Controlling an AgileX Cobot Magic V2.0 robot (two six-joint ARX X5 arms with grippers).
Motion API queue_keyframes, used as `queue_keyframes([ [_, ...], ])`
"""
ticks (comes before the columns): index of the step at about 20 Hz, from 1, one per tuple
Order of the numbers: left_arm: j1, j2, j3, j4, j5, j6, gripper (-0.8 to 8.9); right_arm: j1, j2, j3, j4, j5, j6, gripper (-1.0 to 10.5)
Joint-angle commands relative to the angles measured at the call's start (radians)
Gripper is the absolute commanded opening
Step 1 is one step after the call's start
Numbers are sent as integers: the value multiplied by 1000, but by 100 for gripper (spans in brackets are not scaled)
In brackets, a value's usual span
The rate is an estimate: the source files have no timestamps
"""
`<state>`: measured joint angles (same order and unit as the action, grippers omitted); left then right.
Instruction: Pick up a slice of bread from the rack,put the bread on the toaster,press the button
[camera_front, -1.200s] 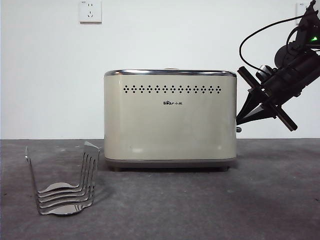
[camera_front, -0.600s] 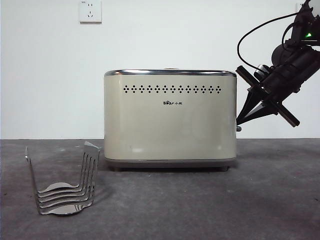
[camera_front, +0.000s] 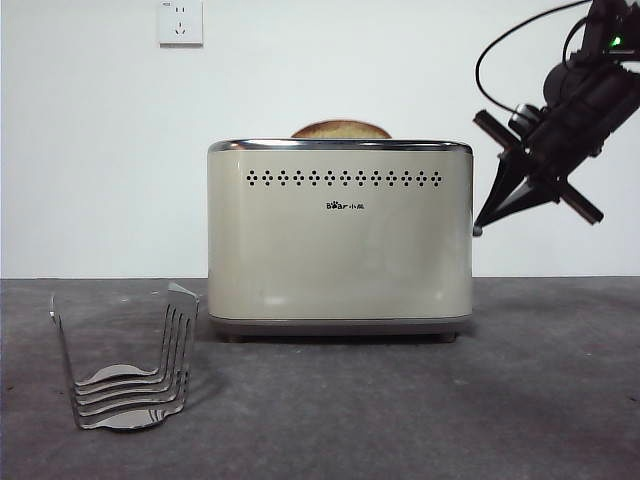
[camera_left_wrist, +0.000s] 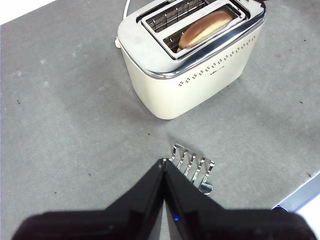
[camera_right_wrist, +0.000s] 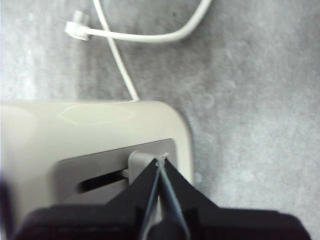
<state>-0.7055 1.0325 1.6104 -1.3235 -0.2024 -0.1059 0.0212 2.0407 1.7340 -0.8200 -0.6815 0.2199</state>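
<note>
The cream toaster (camera_front: 340, 235) stands mid-table. The slice of bread (camera_front: 341, 129) sticks its brown rounded top out of a slot; the left wrist view shows it in the slot nearer the holes (camera_left_wrist: 205, 27). The wire rack (camera_front: 125, 360) stands empty at the front left. My right gripper (camera_front: 480, 228) is shut, its tip at the toaster's right end; in the right wrist view the tip (camera_right_wrist: 161, 159) touches the grey button (camera_right_wrist: 141, 161). My left gripper (camera_left_wrist: 163, 162) is shut and empty, high above the rack (camera_left_wrist: 194, 167), out of the front view.
A white wall socket (camera_front: 181, 22) is on the back wall. The toaster's white cable and plug (camera_right_wrist: 150, 35) lie on the grey table behind its narrow end. A table edge (camera_left_wrist: 300, 195) runs close to the rack.
My right gripper has risen along the toaster's right end. The bread's top has come up out of the slot; before, it was sunk and barely showed.
</note>
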Motion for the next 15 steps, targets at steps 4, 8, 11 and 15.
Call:
queue_keyframes([
  [4,2,0,-8,3,0,-6,-8,6,-146,-2,-28,-3,-35,-7],
  [8,2,0,-8,3,0,-6,-8,9,-307,-2,-97,48,-50,-7],
  [11,2,0,-7,3,0,-6,-8,19,-481,-2,-150,148,-68,-7],
  [15,2,11,-6,3,0,-6,-3,19,-693,20,-183,345,-123,-1],
])
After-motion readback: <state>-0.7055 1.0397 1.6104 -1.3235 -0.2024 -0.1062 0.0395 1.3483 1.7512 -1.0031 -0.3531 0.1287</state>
